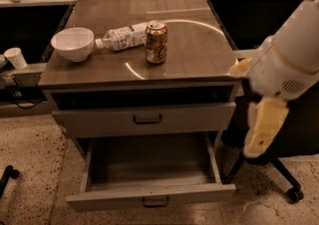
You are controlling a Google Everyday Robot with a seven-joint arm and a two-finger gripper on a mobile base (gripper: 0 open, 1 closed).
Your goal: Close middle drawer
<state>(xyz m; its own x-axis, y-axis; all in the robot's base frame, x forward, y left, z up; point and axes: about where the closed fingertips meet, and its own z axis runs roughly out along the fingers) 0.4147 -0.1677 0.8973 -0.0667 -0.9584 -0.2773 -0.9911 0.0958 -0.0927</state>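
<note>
The middle drawer [109, 202] is pulled far out at the bottom of the grey cabinet. Its low flat front carries a small dark pull handle [155, 201], and its inside looks empty. Above it, the taller-fronted drawer [89, 122] stands nearly closed, with a dark gap under the cabinet top. My white arm comes in from the right. Its yellowish gripper [261, 134] hangs beside the cabinet's right side, a little higher than the cabinet top, to the right of the open drawer and above it. It touches nothing.
On the cabinet top [199, 45] are a white bowl [73, 43], a plastic bottle lying on its side [123, 36] and an upright drinks can [156, 42]. An office chair base with castors [289, 186] stands on the floor to the right. A white cup [16, 57] is at the far left.
</note>
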